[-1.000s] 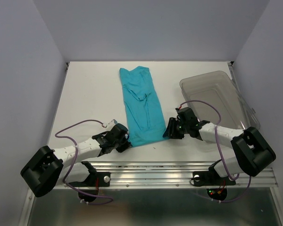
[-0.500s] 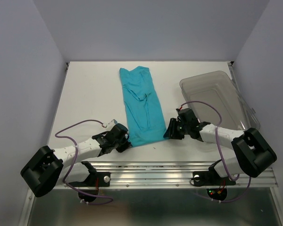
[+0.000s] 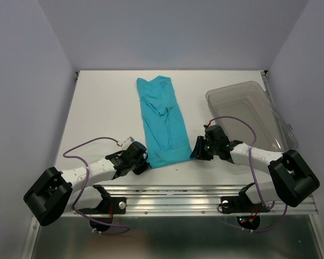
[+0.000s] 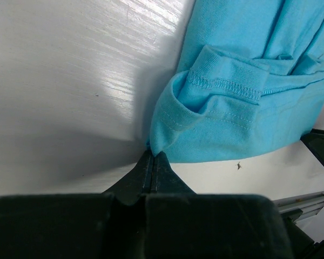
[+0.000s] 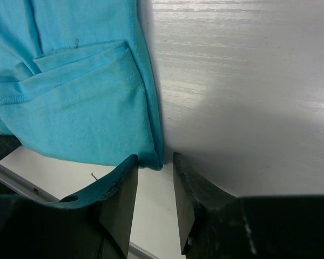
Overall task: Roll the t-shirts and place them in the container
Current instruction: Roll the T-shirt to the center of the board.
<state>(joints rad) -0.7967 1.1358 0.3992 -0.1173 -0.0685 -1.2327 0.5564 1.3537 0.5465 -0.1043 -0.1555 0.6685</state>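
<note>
1 t-shirt [image 3: 161,118], 1 bin [image 3: 249,110], L claw [image 4: 153,154] pinching it, R claw [image 5: 154,162] agape

Our top camera sits high above and behind the left gripper [image 3: 144,164] and right gripper [image 3: 195,151]. It faces down and forward, far enough off to hold the whole table [image 3: 100,108]. Each wrist camera rides just behind its own fingers and looks along them, very close to the surface. Ahead and right of the left tips we see the t-shirt [image 4: 232,108]; ahead and left of the right tips, the same cloth. All three views share its near hem. The dark shape at the left wrist view's right edge may be the other gripper.
</note>
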